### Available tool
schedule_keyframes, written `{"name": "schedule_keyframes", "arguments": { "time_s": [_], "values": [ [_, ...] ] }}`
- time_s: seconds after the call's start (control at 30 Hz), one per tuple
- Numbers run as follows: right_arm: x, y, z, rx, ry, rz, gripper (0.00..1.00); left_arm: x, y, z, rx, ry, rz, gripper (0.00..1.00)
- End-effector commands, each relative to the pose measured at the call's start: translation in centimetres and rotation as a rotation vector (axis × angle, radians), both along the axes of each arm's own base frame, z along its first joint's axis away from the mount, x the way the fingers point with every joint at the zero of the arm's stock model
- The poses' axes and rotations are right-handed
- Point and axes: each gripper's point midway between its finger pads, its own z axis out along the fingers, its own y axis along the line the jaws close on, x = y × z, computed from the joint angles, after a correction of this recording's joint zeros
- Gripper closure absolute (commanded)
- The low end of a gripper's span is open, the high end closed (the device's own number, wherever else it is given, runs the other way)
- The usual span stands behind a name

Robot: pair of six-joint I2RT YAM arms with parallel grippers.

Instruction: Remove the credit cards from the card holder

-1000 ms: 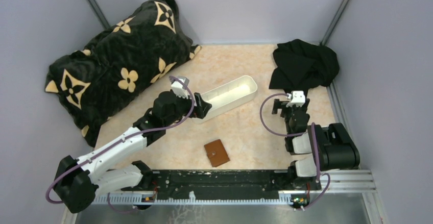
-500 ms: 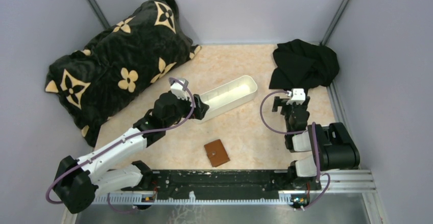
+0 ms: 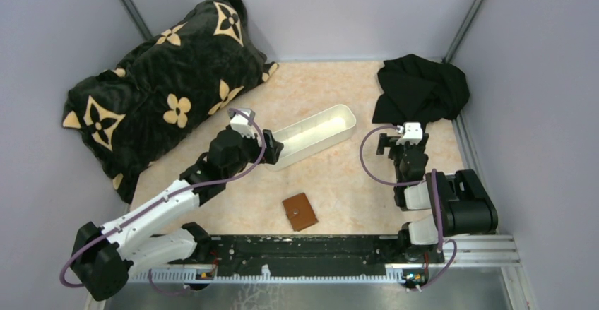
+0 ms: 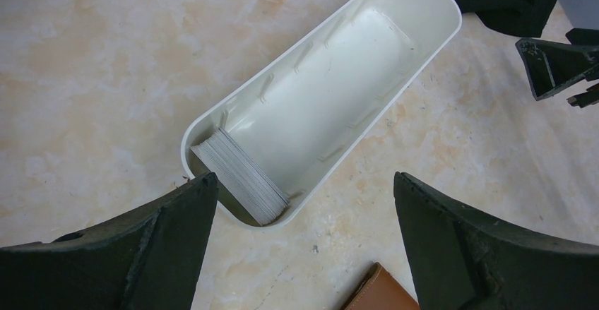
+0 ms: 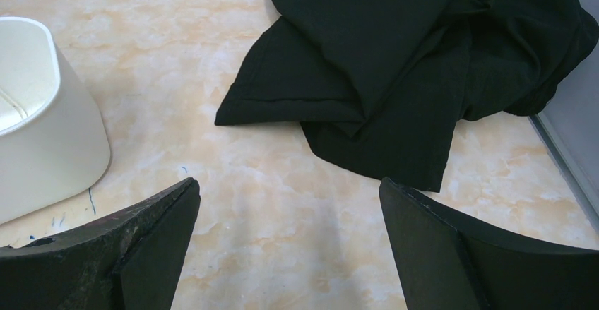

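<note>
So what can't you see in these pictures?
Wallet: closed in the top view, inside hidden; the left wrist view's bottom edge cuts off all but a corner.
Card stack in the tray: edge-on in the left wrist view, faces unseen.
Tray's near end, top view: the left gripper covers it.

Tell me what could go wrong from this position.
1. The closed card holder lies flat on the table; fingers may slide it instead of opening it.
2. The left gripper hangs open over the white tray, at the end where a stack of cards stands; it could knock the tray.
</note>
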Motion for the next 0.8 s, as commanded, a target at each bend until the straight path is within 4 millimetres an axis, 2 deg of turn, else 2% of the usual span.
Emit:
{"name": "schedule_keyframes", "arguments": {
  "time_s": [0.0, 0.77],
  "values": [
    [0.87, 0.09, 1.88, 0.015, -0.065, -0.002, 0.01, 0.13, -0.27, 0.44, 0.0, -0.014, -0.006, 0.0],
    [0.89, 0.09, 1.87, 0.015, -0.065, -0.002, 0.01, -0.05, 0.35, 0.77, -0.002, -0.028, 0.013, 0.0]
  ]
}}
